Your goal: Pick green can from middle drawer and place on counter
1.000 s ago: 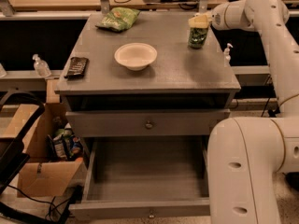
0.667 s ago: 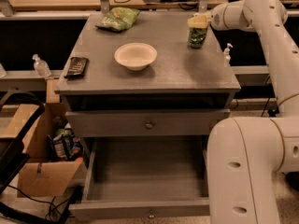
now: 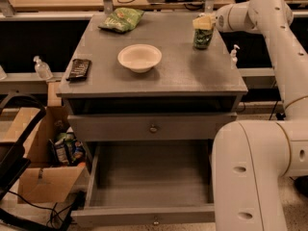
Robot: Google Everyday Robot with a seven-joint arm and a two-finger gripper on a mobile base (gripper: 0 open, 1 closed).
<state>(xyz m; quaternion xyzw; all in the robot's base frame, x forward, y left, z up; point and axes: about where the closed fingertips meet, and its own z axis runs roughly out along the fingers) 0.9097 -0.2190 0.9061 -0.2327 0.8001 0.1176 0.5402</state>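
The green can [image 3: 202,38] stands upright on the counter [image 3: 192,73], near its back right corner. My gripper [image 3: 203,22] reaches in from the right and sits at the can's top, hiding its lid. The middle drawer [image 3: 149,174] is pulled out at the bottom of the cabinet, and its grey floor shows nothing on it. Above it is a shut grey drawer front with a round knob [image 3: 153,128].
A white bowl [image 3: 139,57] sits mid-counter, a light-green snack bag [image 3: 121,19] at the back left, and a dark flat bar [image 3: 79,68] at the left edge. A small bottle [image 3: 234,54] stands beyond the right edge. My white arm [image 3: 255,177] covers the drawer's right side. A cardboard box [image 3: 43,177] stands left.
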